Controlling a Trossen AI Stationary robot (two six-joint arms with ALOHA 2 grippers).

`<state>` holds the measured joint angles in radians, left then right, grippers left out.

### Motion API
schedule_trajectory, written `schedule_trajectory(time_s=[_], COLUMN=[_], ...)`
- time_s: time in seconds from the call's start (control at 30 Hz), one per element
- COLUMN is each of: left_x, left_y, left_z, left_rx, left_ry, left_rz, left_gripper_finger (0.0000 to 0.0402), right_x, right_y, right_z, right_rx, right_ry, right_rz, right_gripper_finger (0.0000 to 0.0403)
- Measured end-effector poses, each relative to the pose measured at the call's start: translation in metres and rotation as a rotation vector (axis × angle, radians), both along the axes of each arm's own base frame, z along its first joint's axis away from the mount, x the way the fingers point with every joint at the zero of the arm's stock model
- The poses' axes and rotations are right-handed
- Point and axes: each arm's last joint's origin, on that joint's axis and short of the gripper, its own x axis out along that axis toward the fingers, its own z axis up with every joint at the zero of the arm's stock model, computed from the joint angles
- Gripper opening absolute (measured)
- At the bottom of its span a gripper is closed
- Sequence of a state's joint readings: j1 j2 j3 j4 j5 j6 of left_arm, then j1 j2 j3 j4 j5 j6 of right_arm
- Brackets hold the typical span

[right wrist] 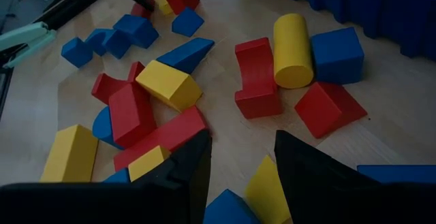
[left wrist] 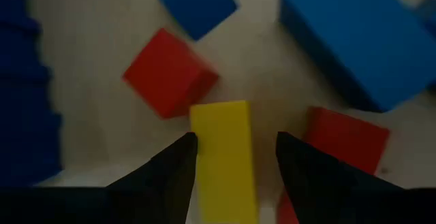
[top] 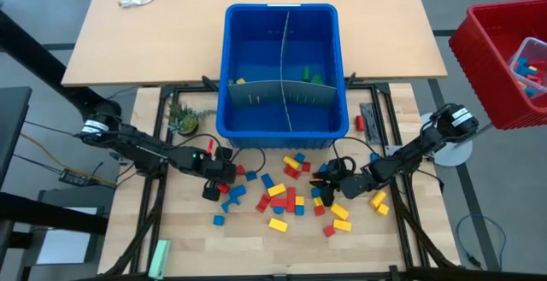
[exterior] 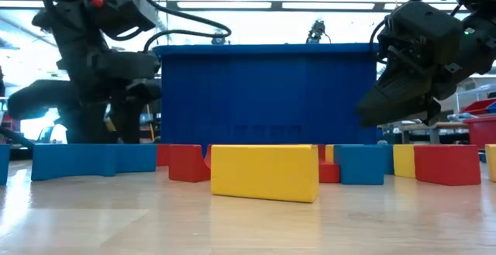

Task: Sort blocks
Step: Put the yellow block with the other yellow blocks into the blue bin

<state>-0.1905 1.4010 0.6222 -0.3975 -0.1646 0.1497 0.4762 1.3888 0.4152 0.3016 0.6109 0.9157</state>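
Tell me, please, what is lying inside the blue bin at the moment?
In the blue bin, split by grey dividers, a few green blocks and one yellow block lie along the cross divider. The front compartments are largely hidden behind the bin's near wall.

The yellow block (left wrist: 223, 157) between the left gripper's fingers (left wrist: 163, 183) runs off the picture's edge. In the low view, the blue bin (exterior: 267, 100) hides the room behind it.
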Motion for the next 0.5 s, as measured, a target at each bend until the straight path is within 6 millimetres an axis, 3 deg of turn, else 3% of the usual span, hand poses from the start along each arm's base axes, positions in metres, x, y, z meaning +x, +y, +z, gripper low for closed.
schedule_trajectory(time_s=[0.5], left_x=[-0.008], left_y=[0.004], left_z=[-0.016], left_rx=[-0.083], left_ry=[-0.044], left_rz=[0.088], left_gripper_finger=[0.0205], right_x=[0.000], right_y=[0.000], right_z=[0.000], right_rx=[-0.004], right_ry=[0.000], right_rz=[-0.004], right_gripper_finger=[0.0151])
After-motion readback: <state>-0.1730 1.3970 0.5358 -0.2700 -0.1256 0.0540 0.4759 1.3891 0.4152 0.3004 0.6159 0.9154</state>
